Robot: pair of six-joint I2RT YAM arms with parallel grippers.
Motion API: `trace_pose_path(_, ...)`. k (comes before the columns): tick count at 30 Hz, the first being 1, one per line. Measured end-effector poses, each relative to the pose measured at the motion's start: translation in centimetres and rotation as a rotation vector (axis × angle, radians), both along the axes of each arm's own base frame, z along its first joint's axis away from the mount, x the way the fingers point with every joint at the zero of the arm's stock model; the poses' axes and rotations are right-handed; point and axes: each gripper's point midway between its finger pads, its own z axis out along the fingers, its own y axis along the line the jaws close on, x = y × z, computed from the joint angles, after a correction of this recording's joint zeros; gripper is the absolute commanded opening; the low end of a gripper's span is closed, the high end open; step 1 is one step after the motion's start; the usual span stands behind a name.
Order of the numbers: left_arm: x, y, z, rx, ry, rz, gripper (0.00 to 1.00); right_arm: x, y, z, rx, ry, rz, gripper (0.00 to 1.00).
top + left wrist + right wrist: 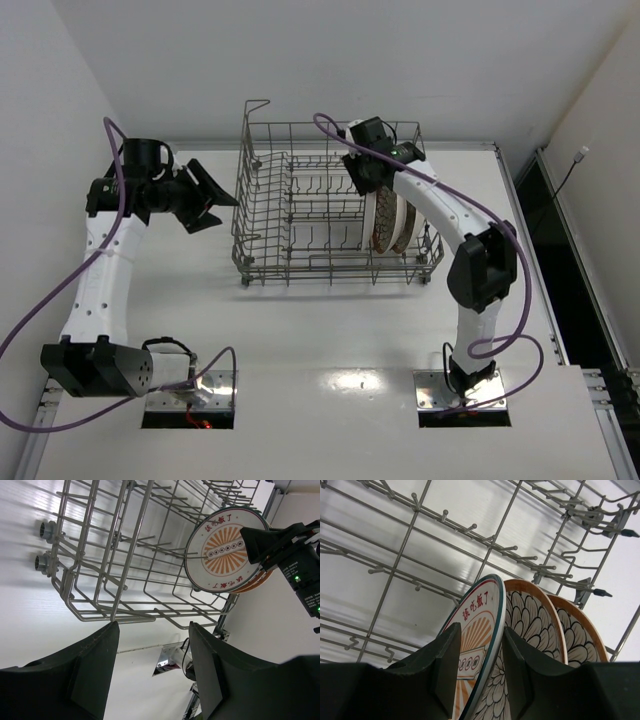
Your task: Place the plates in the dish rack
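The dish rack (262, 268) stands mid-table, also in the left wrist view (114, 613) and the right wrist view (401, 553). All three plates stand on edge at its right end. The white plate with the orange sunburst (371, 225) (225, 550) (476, 614) is leftmost. The two brown-rimmed petal-pattern plates (396, 228) (532, 622) (581, 642) stand right of it, one showing in the left wrist view (261, 578). My right gripper (368, 188) (481, 630) reaches down from above, shut on the sunburst plate's top rim. My left gripper (218, 212) (154, 627) is open and empty, left of the rack.
The rack has rows of upright tines and tall wire sides; its left and middle rows hold nothing. Small wheels (44, 530) sit at its near-left corner. Two openings at the arm bases (188, 408) lie along the near table edge. White walls close off the left and back.
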Motion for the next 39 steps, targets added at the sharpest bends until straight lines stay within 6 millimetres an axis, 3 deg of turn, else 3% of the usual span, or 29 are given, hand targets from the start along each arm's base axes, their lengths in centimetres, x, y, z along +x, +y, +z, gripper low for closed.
trace_pose_path(2,0.0,-0.1,0.0,-0.003,0.000,-0.003,0.55,-0.1,0.0,-0.4,0.006,0.014,0.001,0.22)
trace_pose_path(4,0.1,-0.1,-0.1,-0.006,0.003,-0.008,0.55,-0.2,-0.1,-0.8,0.010,0.031,-0.005,0.33)
trace_pose_path(5,0.2,-0.2,-0.1,-0.007,0.003,-0.010,0.55,-0.3,-0.1,-1.0,0.012,0.038,-0.009,0.43)
trace_pose_path(11,0.9,-0.2,-0.8,-0.013,0.018,-0.014,0.55,-0.8,0.0,-1.2,0.036,0.060,-0.050,0.77)
trace_pose_path(13,1.1,-0.2,-1.0,-0.014,0.020,-0.015,0.55,-1.2,0.4,-0.8,0.040,0.065,-0.049,0.90)
trace_pose_path(15,1.1,-0.2,-1.1,-0.014,0.021,-0.015,0.55,-1.5,0.4,0.2,0.045,0.067,-0.061,0.96)
trace_pose_path(19,1.3,-0.2,-1.1,-0.014,0.015,-0.015,0.55,-1.6,-0.1,3.5,0.082,0.044,-0.108,1.00)
trace_pose_path(23,1.7,-0.1,-1.3,-0.008,0.013,-0.009,0.55,-2.9,-0.1,8.4,0.179,-0.004,-0.114,1.00)
trace_pose_path(30,3.3,1.3,-1.6,0.045,-0.033,0.052,0.55,-9.4,-0.1,17.8,0.409,-0.127,-0.016,1.00)
trace_pose_path(34,3.6,2.4,-2.0,0.101,-0.086,0.093,0.55,-13.9,-1.9,19.3,0.455,-0.156,0.003,1.00)
trace_pose_path(39,3.5,4.8,-1.7,0.223,-0.188,0.179,0.55,-17.2,-3.3,18.1,0.456,-0.140,0.006,1.00)
